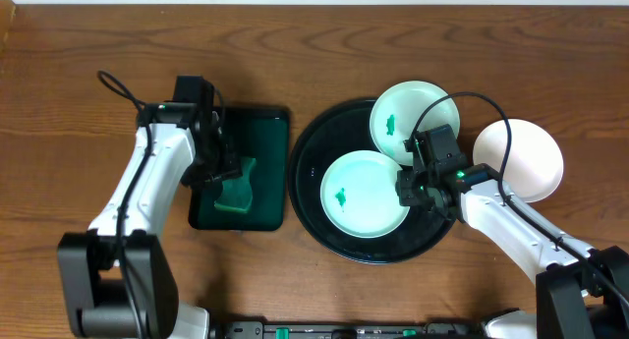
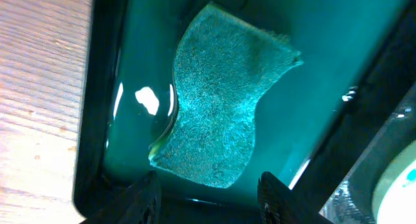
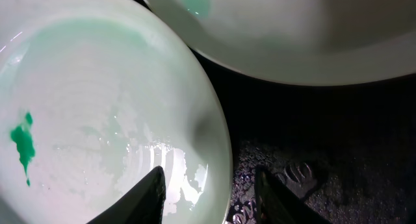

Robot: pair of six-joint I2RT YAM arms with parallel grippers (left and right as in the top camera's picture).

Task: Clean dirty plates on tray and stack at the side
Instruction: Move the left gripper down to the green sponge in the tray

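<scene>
The right gripper [image 3: 209, 177] hangs with its fingers spread, and the edge of the nearer plate [image 3: 97, 107] runs just under the gap between them. The step looks like taking that rim. To do it well, drop one finger inside the lip and one outside, onto the wet black tray [image 3: 325, 152], and close squarely so the glazed edge does not skid out.

This plate lies flat on the tray, white with a pale green wash, beads of water and a small green smear towards its far-left side. Just ahead of the fingers, the farther plate [image 3: 292, 29] overlaps nothing that I can tell, though the two rims sit close. It too carries a green mark. Off to the gripper's right, a third plate [image 1: 521, 160] rests on the table [image 1: 98, 44] outside the tray (plain white, no smear visible).

Well apart on the other side, the left gripper [image 2: 209, 185] is also parted, its tips just short of the green sponge [image 2: 221, 107] lying in the wet green tray [image 2: 312, 87].
</scene>
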